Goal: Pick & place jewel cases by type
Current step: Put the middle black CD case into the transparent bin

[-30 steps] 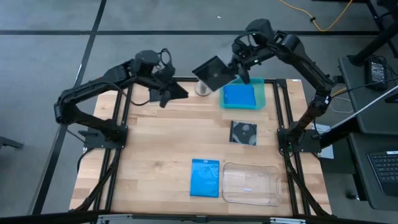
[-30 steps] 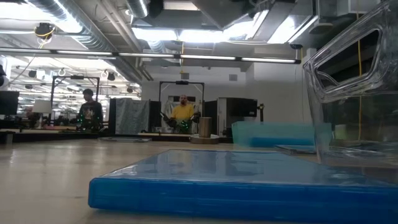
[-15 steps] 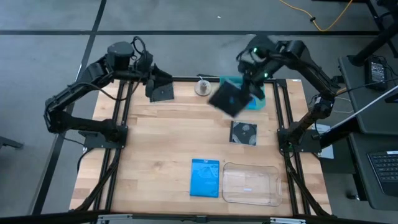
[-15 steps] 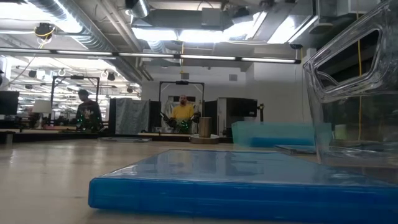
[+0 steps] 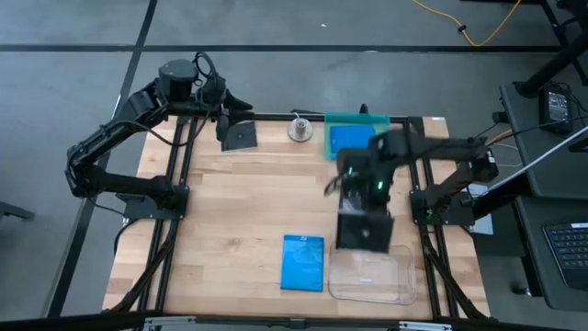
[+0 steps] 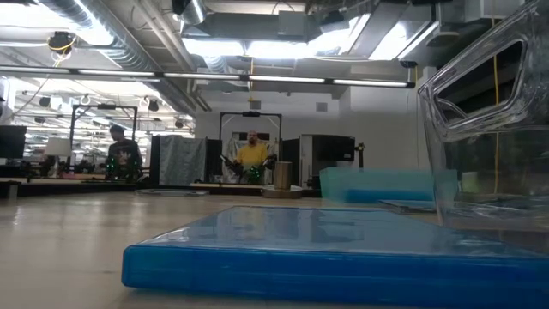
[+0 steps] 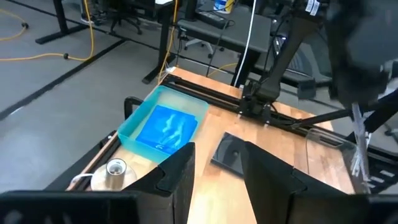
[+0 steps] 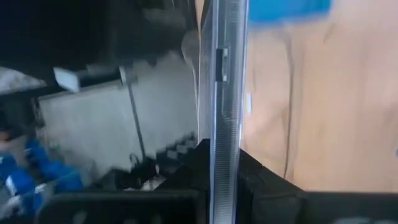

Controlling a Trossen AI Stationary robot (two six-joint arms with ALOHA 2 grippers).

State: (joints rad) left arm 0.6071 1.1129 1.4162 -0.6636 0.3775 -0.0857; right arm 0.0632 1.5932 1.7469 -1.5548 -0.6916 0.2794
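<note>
My right gripper [image 5: 366, 198] hovers over the table's right middle, shut on a dark squarish jewel case [image 5: 363, 230] that reaches toward the clear tray [image 5: 372, 276]. The right arm hides the dark case that lay there. My left gripper [image 7: 219, 180] is open at the far-left corner [image 5: 237, 115], touching nothing. Just by it, a dark squarish shape [image 5: 240, 136], seemingly another case, lies flat. One blue case [image 5: 351, 140] lies in the teal tray [image 5: 356, 119]. Another blue case [image 5: 303, 262] lies flat on the table by the clear tray. My right gripper pinches the dark case between its two fingers [image 8: 255, 171] at one edge [image 8: 224, 140]. In the right wrist view the case runs edge-on out from between them. In the high view it extends from the gripper toward the table's near edge, broad face up, lifted clear.
A small metal cup [image 5: 299, 129] stands at the far edge between the two arms. The teal tray sits at the far right, the clear tray [image 6: 489, 129] at the near right corner. Bare wood [image 5: 230, 221] spans the left and middle. People stand far off in the room.
My right gripper has carried the dark case from above the teal tray toward the table's near edge and downward, ending beside the clear tray. My left gripper drew back toward the far-left corner in the first half second, then kept still. The dark shape shows by it since then.
</note>
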